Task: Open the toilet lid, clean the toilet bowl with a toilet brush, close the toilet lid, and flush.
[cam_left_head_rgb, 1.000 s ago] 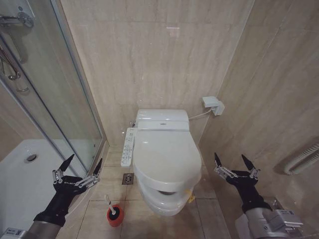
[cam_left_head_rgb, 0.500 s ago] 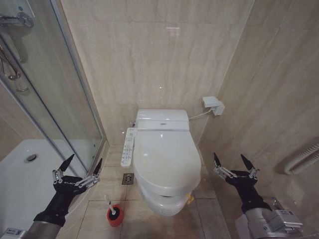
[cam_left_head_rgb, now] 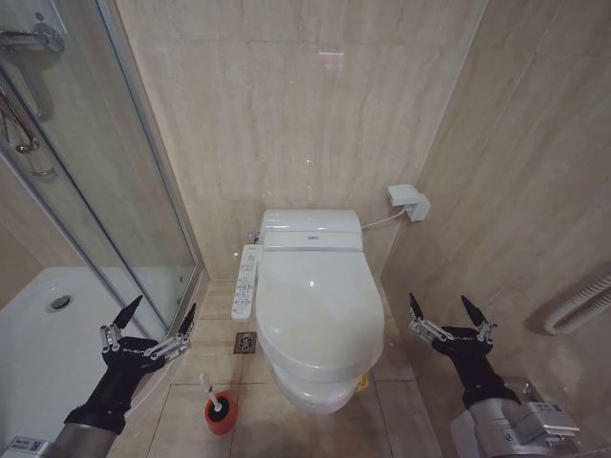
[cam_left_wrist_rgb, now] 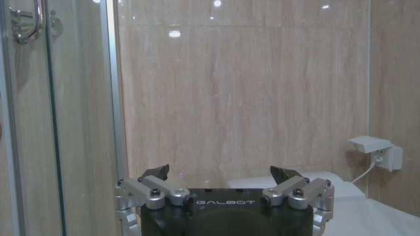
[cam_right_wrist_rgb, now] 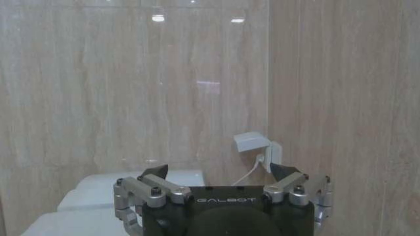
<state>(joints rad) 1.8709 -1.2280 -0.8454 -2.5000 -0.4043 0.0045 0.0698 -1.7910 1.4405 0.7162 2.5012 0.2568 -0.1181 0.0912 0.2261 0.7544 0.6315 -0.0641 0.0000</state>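
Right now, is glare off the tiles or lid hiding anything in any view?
Head view: soft sheen on the toilet lid, its outline clear. Left wrist view: small bright spots on the wall tiles, hiding nothing. Right wrist view: similar spots high on the wall.

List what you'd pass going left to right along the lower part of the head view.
left gripper → toilet brush in its red cup → toilet lid, closed → right gripper
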